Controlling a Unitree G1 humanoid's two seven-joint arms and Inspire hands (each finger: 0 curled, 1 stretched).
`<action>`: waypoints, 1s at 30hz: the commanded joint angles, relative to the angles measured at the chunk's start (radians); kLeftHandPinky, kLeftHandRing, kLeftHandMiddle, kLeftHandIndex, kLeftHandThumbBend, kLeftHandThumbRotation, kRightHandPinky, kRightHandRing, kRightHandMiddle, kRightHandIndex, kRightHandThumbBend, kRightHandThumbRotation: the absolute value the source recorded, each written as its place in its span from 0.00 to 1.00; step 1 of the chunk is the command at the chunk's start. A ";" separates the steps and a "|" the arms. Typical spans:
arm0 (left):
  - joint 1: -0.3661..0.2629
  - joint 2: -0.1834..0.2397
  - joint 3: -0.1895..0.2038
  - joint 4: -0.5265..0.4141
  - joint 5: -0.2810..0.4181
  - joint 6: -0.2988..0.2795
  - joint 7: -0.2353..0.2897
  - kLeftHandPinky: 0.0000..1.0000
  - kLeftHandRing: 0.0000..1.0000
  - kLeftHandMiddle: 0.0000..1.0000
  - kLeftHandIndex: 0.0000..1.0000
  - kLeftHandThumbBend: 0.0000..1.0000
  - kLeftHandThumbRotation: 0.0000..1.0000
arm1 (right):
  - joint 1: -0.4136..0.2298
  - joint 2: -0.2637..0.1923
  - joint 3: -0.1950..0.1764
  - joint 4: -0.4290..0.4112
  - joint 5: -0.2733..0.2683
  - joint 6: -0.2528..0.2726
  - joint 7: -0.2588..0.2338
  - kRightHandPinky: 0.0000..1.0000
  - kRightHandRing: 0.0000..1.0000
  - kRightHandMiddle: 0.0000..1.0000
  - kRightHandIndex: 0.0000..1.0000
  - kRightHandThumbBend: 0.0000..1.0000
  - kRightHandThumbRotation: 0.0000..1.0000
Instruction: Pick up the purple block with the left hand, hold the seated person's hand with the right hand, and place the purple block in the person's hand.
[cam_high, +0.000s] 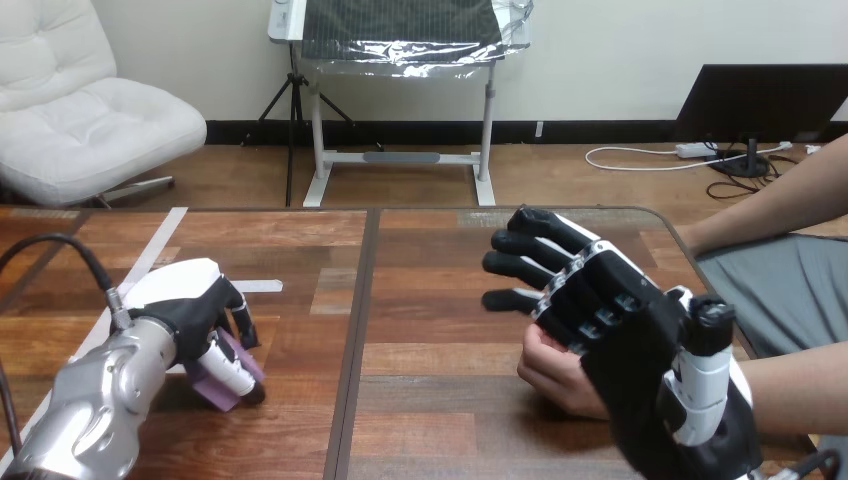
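Observation:
The purple block (212, 388) rests low over the table's left part, and my left hand (185, 305) has its fingers and thumb curled round it from above. My right hand (620, 335) is held well above the person's hand (555, 378) at the right of the table. Its fingers (525, 262) reach out fairly straight to the left past the person's hand, and its thumb (706, 322) stands up, apart from it. The person's fingers are loosely curled beneath my palm, and most of that hand is hidden by mine.
A strip of white tape (150, 258) runs diagonally across the wooden table (430, 400) at the left, with a short white piece (258, 286) beside it. The person's other forearm (780, 200) crosses the far right corner.

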 joint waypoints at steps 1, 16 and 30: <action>0.000 0.006 0.055 -0.138 -0.034 -0.001 0.025 0.35 0.42 0.47 0.46 0.75 0.00 | -0.116 -0.012 -0.056 0.031 -0.032 -0.048 -0.019 0.73 0.82 0.83 0.83 0.91 0.94; 0.097 0.012 0.122 -0.381 -0.078 0.008 0.020 0.36 0.42 0.48 0.46 0.75 0.00 | -0.260 -0.081 -0.152 0.164 -0.172 -0.123 -0.065 0.75 0.82 0.83 0.84 0.88 0.94; 0.160 0.017 0.171 -0.550 -0.109 0.000 0.019 0.40 0.44 0.49 0.44 0.78 0.00 | -0.384 -0.189 -0.209 0.298 -0.301 -0.178 -0.107 0.76 0.84 0.84 0.85 0.94 0.91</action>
